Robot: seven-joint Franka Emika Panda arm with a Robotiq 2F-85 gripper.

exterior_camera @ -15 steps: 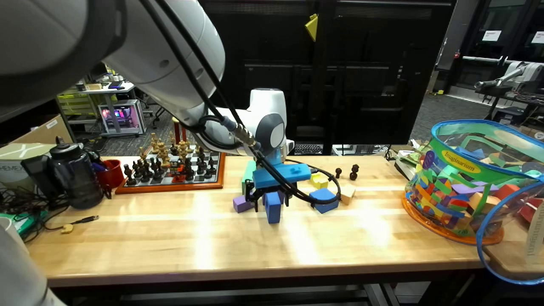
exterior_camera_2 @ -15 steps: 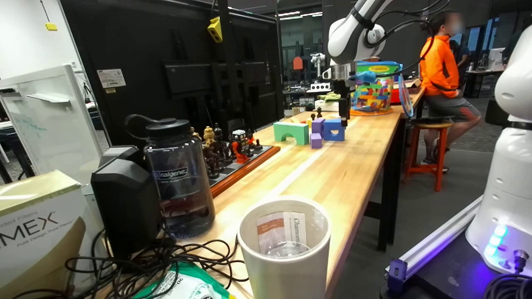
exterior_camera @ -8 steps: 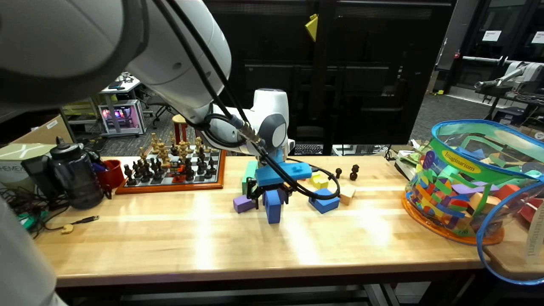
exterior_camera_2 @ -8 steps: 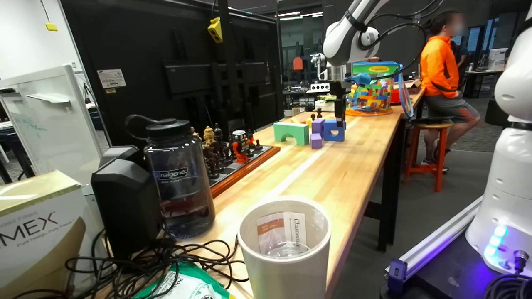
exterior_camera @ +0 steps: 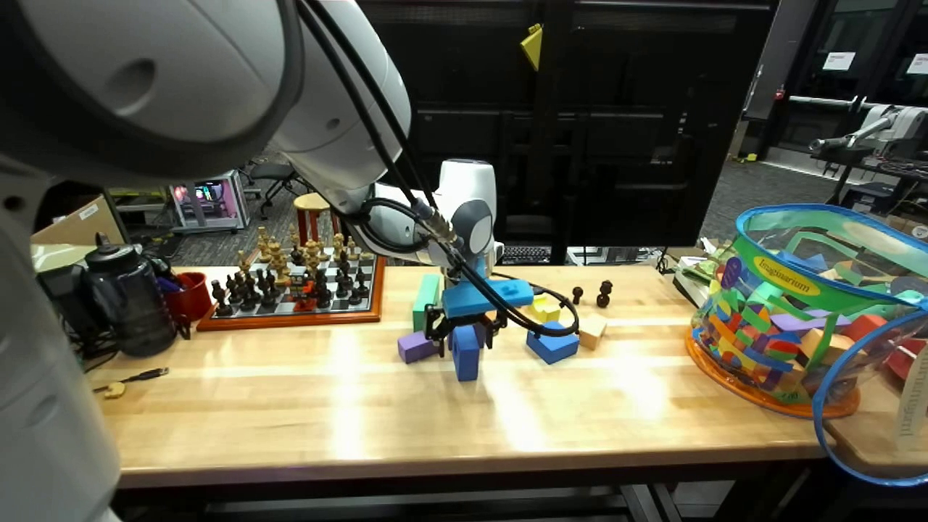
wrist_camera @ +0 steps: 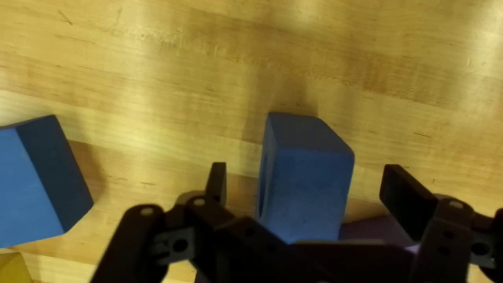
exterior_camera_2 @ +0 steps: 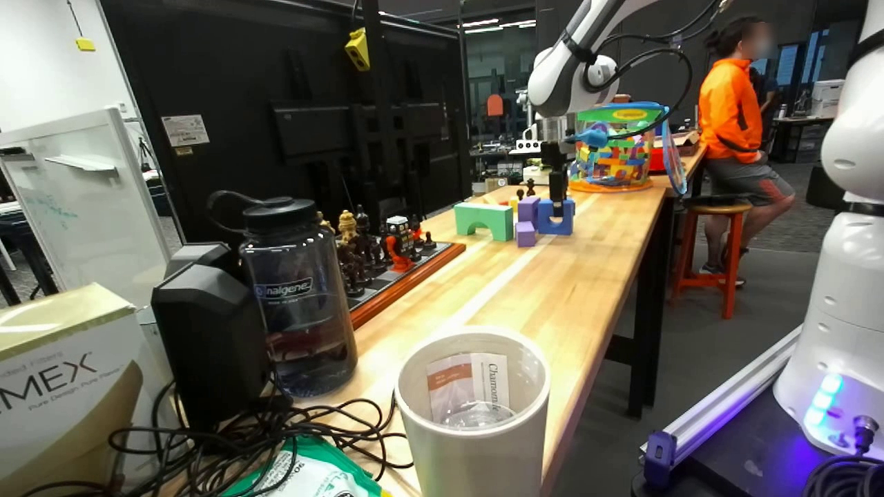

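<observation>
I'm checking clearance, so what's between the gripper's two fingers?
In the wrist view, a blue block shows between the open fingers, with a visible gap on each side.

Dark jaws stand apart at the bottom of the frame, a blue block [wrist_camera: 305, 179] between them just right of centre, a gap on either side. On the bench [wrist_camera: 188, 82], a purple block [wrist_camera: 371, 230] sits at lower right, partly hidden by the jaws, a second blue block [wrist_camera: 41, 181] is cut by the left edge, and a yellow block [wrist_camera: 13, 270] fills the bottom left corner
</observation>
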